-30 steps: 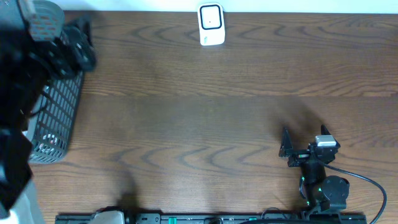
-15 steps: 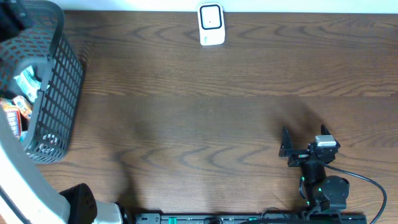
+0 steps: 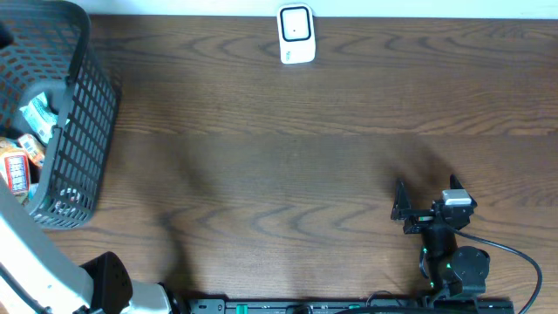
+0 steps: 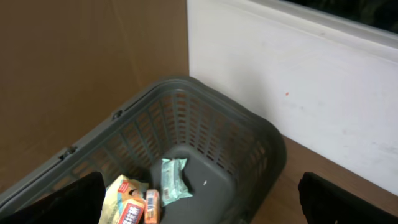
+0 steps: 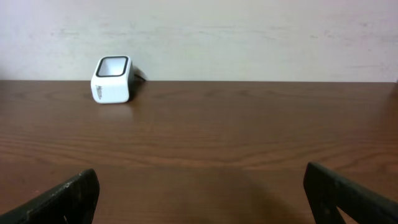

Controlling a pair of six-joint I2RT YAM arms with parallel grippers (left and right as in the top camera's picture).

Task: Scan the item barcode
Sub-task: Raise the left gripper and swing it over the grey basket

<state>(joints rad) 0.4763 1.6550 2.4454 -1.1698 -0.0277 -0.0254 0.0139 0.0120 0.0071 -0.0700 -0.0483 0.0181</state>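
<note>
As seen from overhead, dark mesh basket (image 3: 83, 131) at far left of wooden table (image 3: 261, 174), partly cut off by frame edge. Lying loose on basket floor: pale green packet (image 3: 39, 113), with orange-and-red snack pack (image 3: 16, 170) close beside it, and other wrappers too hidden to identify. Barcodes not legible in any view. White barcode scanner (image 3: 296, 35) upright at far edge of table near centre, against pale wall (image 5: 249, 37), well apart from basket.

Right gripper (image 3: 401, 205) low over near right part of table, pointed toward scanner, fingers spread wide with nothing between them. Well apart from both scanner and basket.

Left gripper (image 4: 199, 205) visible only in left wrist view: raised clear of basket and looking down into it, dark fingers far apart at both lower corners of frame, gripping nothing. Green packet and snack pack below it, untouched.
</note>
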